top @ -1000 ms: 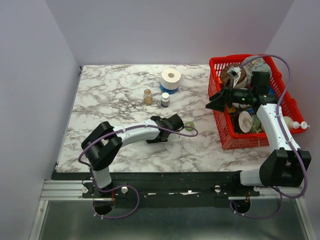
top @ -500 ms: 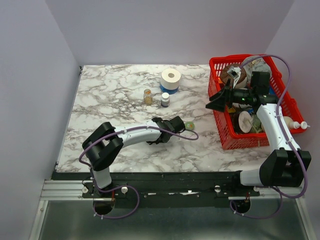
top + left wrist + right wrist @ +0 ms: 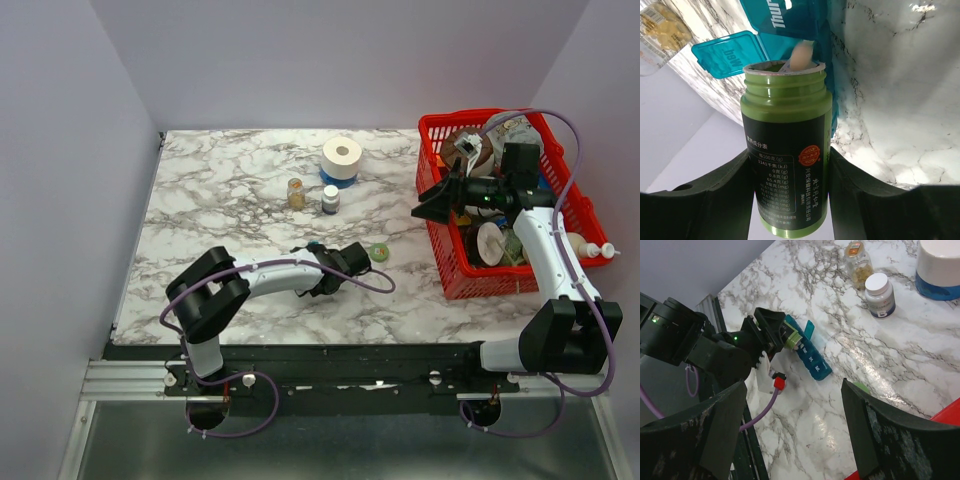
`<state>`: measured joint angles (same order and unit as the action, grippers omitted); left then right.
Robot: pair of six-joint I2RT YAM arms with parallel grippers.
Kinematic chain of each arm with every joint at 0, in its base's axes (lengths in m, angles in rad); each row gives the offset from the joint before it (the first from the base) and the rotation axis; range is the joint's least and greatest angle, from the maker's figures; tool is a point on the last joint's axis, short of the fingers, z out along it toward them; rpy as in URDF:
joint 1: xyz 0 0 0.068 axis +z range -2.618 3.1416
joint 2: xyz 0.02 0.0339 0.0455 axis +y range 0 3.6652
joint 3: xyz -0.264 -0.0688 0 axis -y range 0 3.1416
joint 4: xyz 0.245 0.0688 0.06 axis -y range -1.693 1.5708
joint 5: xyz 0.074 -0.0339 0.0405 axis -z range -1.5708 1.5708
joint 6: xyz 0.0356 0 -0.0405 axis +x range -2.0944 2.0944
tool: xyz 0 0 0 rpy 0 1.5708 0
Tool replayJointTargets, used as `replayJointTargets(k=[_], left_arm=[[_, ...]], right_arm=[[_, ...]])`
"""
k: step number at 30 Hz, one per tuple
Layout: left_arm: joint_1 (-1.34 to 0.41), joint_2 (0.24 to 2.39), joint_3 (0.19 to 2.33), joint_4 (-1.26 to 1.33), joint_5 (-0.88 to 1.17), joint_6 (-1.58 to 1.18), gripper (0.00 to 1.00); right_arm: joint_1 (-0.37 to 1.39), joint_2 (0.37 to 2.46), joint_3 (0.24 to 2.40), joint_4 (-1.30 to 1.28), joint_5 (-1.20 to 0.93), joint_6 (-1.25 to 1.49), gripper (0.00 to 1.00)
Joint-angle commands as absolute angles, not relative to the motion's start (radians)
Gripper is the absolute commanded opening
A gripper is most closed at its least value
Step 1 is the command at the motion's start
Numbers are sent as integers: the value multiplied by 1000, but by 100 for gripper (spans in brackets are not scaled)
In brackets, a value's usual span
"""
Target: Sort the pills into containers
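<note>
My left gripper [image 3: 788, 160] is shut on a green bottle [image 3: 786, 125] with a dark label. The bottle's open mouth is tipped against the containers, a teal pill organizer [image 3: 790, 20]. A pale pill [image 3: 802, 55] sits at the mouth. One lid stands open, "Wed" [image 3: 725, 52]; "Thur" is shut. The right wrist view shows the organizer [image 3: 811, 356] lying on the marble, with the left gripper [image 3: 771, 330] and bottle at its end. From above, the left gripper [image 3: 336, 265] covers most of the organizer. My right gripper [image 3: 430, 207] hangs open and holds nothing, by the basket's left edge.
A green cap [image 3: 379, 252] lies right of the left gripper. An amber bottle [image 3: 296, 193], a white-capped bottle [image 3: 330, 199] and a white roll on a blue base [image 3: 342, 157] stand further back. A red mesh basket [image 3: 452, 270] full of items sits at the right.
The left gripper has turned a little with the bottle. The right arm has not moved.
</note>
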<state>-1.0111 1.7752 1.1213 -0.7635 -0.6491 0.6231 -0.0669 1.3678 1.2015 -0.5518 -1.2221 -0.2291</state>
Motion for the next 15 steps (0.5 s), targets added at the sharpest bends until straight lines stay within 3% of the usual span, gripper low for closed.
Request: replayJointTargets(k=[1,15], left_arm=[[-1003,1795,1132,-770,-666,618,0],[-942,1714,1095,-703,-571,572,0]], right_arm=[[-78,1367,1226,-571,-1266,-245,86],[-81,1368,1224,-571,-1266,-247,86]])
